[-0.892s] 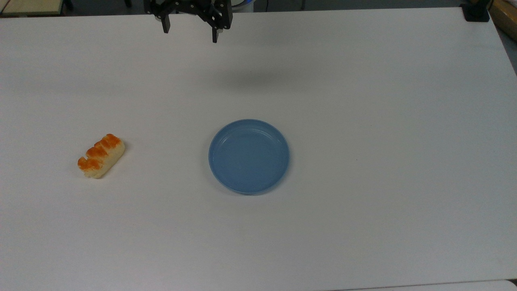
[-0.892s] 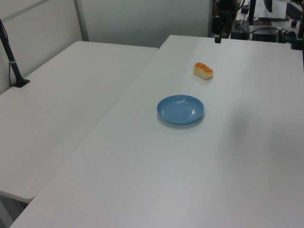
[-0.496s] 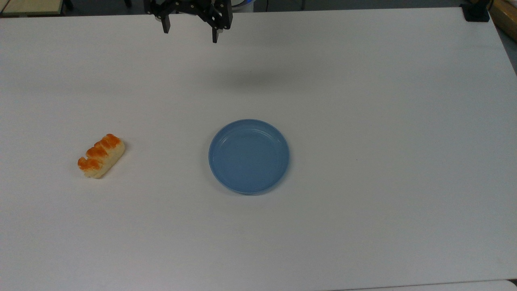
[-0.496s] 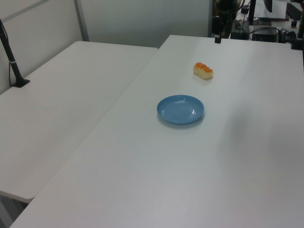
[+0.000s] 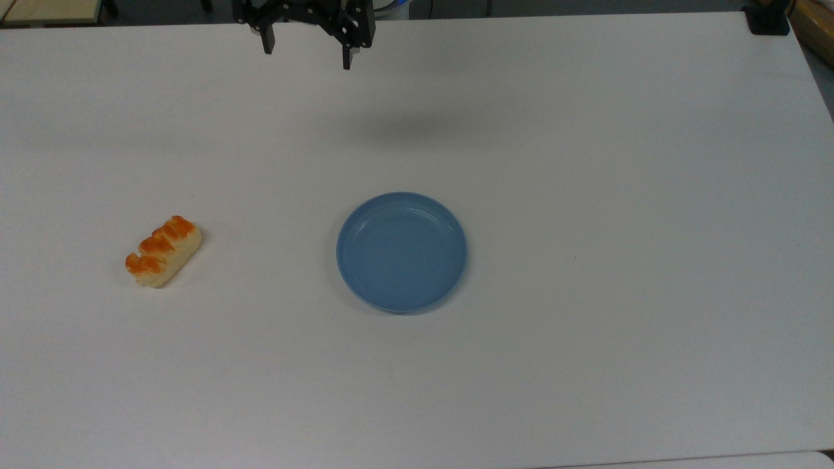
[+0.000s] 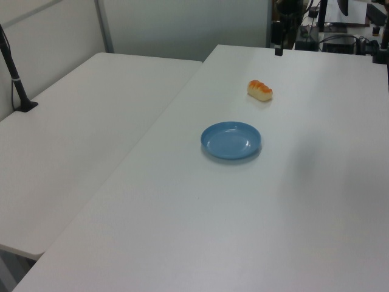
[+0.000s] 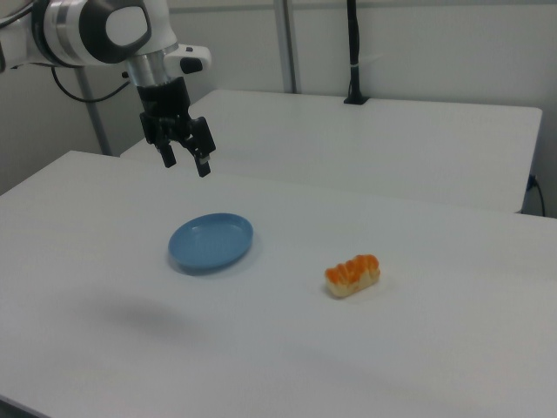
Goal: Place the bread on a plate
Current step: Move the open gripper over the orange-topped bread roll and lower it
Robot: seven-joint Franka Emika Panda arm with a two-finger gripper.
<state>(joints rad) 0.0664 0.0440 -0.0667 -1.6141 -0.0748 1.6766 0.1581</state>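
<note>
Nothing has moved since the earlier frames: arm, bread and plate all sit where they did.

You work over a wide white table (image 5: pixel 586 163). Your arm (image 7: pixel 96 30) hangs high above it, and the gripper (image 5: pixel 306 57) hovers near the table's far edge in the top view, its two fingers spread wide with nothing between them.

The plate (image 5: pixel 401 251) lies bare near the middle of the table. The bread (image 5: pixel 163 251) rests on the table well apart from it, toward the top view's left, its long axis running diagonally and its orange bumps facing up.

The step in hand looks like the reach for the bread, not yet begun. To do it well, carry the gripper across toward the top view's left until it stands over the roll's middle bump. Turn the wrist so the fingers straddle the short width, not the length. Come down straight and close gently; the roll may squash or skid under a hard or off-centre pinch.
</note>
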